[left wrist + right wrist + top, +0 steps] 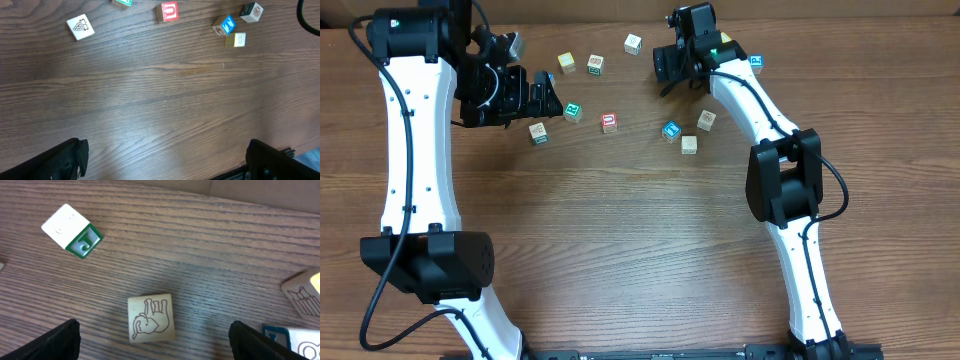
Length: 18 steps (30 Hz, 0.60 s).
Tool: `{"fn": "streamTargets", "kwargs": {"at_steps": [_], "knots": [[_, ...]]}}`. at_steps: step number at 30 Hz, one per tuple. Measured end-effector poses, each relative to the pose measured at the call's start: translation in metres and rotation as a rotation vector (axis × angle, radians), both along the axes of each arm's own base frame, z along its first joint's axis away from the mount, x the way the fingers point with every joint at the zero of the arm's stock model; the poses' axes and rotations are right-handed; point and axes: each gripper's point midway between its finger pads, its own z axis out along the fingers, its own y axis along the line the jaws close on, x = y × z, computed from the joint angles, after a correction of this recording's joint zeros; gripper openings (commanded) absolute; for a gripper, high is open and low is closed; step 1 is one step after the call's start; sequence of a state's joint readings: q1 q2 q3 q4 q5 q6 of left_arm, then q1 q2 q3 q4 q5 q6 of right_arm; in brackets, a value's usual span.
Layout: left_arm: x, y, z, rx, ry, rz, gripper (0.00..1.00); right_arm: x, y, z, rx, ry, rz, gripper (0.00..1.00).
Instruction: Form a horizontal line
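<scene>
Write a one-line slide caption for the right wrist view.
Open right gripper above a plain wooden cube with a hand-sign drawing; a white cube with a green J lies apart.

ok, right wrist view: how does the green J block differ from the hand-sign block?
The J block shows a white top and a green-framed side letter; the hand-sign block shows a bare wood face with a line drawing. The J block sits turned diagonal to the frame; the hand-sign block sits nearly square to it. Both are small cubes lying flat on the table, touching nothing.
</scene>
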<state>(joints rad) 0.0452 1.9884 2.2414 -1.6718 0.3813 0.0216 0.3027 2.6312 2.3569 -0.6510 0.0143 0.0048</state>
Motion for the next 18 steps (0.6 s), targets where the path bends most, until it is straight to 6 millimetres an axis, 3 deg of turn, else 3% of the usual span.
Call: {"fn": "streamTargets", "kwargs": {"at_steps": [11, 18], "knots": [[0.0, 0.0, 0.0, 0.0, 0.0, 0.0, 1.0, 0.01, -0.03, 0.02, -0.075, -0.042, -0.133, 0.93], [0.0, 0.0, 0.0, 0.0, 0.0, 0.0, 1.0, -0.002, -0.081, 0.004, -0.131, 0.066, -0.219, 0.92]]}}
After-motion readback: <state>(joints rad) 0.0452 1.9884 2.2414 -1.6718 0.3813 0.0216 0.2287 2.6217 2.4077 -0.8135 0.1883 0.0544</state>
